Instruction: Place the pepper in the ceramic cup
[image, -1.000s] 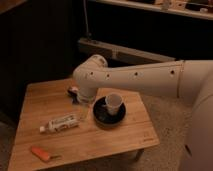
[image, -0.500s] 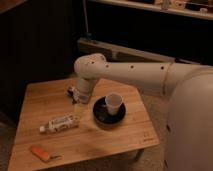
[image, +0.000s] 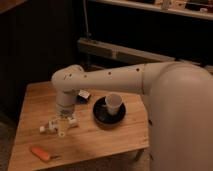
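One white arm reaches across from 3 o'clock, bends at a rounded joint, and points its claw down at a slant towards the wooden desk.

**Claw.** It is well above the left half of the desk, directly above a white labelled tube that lies on its side. The jaws are spread wide and grip nothing. It cannot be told whether they touch the tube.

**Pepper.** The pepper is small, orange and elongated. It lies flat near the front left corner of the desk, at about 7 o'clock from the claw. It is free of the claw and separated from the tube by bare wood.

**Ceramic cup.** The ceramic cup is plain white and tapered. It stands upright with its mouth open upward, inside the outline of a wide black bowl. The cup and bowl sit at about 3 o'clock from the claw, and at about 2 o'clock from the pepper, well apart from it.

**Other.** A small dark object rests on the desk at 10 o'clock from the bowl, partly behind the arm. It is too indistinct to identify.
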